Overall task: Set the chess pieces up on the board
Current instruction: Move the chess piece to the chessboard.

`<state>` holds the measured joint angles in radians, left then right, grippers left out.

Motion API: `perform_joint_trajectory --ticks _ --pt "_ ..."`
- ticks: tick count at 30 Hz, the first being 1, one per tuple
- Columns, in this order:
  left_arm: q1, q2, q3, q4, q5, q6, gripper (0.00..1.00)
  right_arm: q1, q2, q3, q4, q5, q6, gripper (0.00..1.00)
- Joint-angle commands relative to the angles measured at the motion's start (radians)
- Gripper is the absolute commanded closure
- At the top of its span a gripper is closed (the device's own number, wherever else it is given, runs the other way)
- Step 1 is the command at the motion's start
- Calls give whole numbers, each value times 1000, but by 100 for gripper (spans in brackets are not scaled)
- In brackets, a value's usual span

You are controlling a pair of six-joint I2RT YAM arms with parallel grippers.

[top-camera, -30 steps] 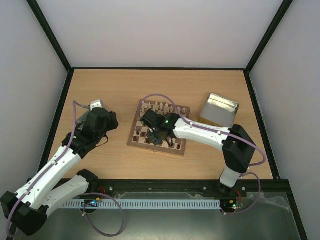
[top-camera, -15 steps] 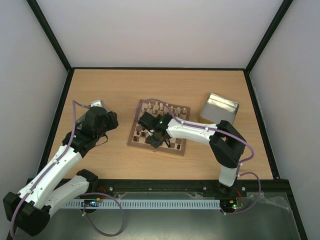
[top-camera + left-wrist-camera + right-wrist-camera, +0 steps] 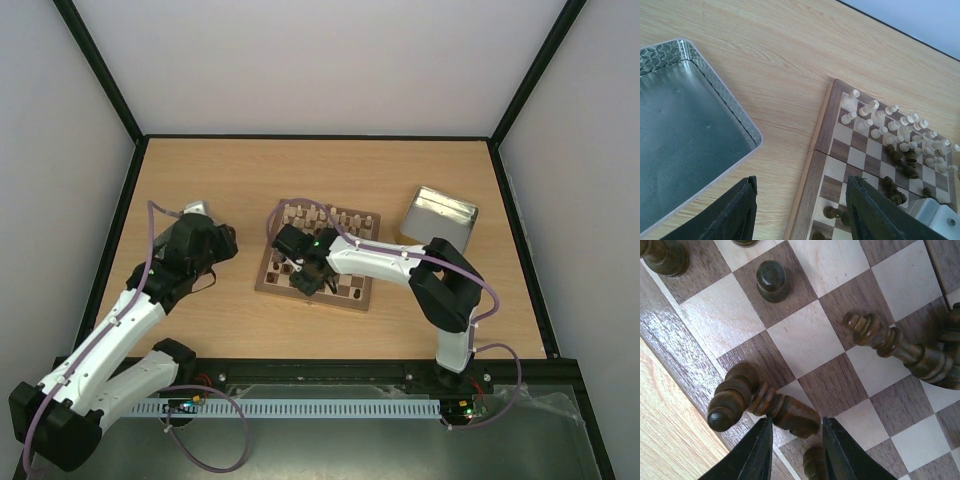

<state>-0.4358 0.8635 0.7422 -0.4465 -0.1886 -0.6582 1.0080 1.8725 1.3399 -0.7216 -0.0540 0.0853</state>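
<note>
Left gripper (image 3: 801,212) wide open, empty, between tin (image 3: 685,130) and board (image 3: 821,125). Right gripper (image 3: 796,430) straddles 1 toppled dark piece (image 3: 765,402) at board edge; can't tell if clamped.

On your wooden table (image 3: 330,170), a silver tin (image 3: 438,220) sits out right, and a second tin (image 3: 193,209) peeks out far left. Your left wrist view catches its patterned rim (image 3: 727,95) and dull grey floor.
</note>
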Motion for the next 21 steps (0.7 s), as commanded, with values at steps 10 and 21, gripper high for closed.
perform_joint_trajectory --ticks 10,21 --pt "20 0 -32 31 28 14 48 0 26 34 -34 -3 -50 72" --pt "22 -1 -42 43 80 22 48 -1 19 37 -13 70 -15 74"
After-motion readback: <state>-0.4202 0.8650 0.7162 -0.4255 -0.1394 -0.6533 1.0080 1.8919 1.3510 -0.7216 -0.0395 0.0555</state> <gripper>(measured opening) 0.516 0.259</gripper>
